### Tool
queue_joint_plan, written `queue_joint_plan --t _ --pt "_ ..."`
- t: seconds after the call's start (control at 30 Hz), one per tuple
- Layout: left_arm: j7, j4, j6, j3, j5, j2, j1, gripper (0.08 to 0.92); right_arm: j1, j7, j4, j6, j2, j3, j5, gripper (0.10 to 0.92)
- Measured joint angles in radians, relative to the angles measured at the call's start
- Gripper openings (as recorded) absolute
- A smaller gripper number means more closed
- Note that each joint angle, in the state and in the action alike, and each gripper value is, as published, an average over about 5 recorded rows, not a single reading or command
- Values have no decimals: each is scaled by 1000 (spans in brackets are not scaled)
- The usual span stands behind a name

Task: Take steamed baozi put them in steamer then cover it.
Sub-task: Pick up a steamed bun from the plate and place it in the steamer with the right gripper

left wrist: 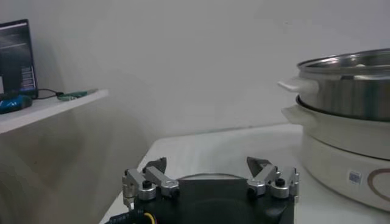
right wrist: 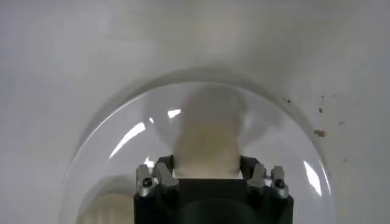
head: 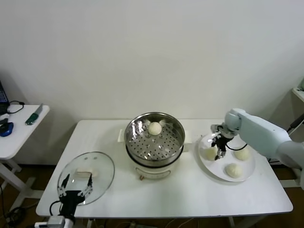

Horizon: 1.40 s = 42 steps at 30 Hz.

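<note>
— White surface [head: 190,190] in the middle of the frame. Where are the baozi?

— One bun [head: 155,128] sits in the steamer [head: 154,140] at the center. Three are on the plate [head: 214,173] at the right.

— And the right claw [head: 219,153]?

— Down on the plate, pinching the left bun [right wrist: 205,143].

— The cover [head: 86,176]?

— Lower left, flat on the surface. The left claw [head: 74,187] hangs over it, wide open, holding nothing.

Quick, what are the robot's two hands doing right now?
Left gripper: open, empty, over the cover.
Right gripper: jaws closed on a baozi on the plate.
</note>
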Motion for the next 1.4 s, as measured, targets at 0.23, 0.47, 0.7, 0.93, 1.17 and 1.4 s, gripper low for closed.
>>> queue_joint_plan --t 0.23,0.47,0.7,0.93,1.17,1.4 --pt "0 -7 0 8 2 -4 0 823 148 -9 40 -19 -2 -118 125 696" --pt "5 -12 0 24 11 -8 -5 823 345 -9 85 -52 43 -256 303 697" --pt "11 -22 -5 45 24 -13 -10 823 486 9 124 -100 135 -348 481 696" --pt "12 -39 -5 60 30 -13 -9 823 547 38 133 -144 256 -407 629 701" --pt "9 -44 -7 69 29 -8 4 823 556 66 133 -174 377 -454 726 704" --pt "6 -51 -2 64 26 2 6 823 526 94 117 -186 487 -498 770 701"
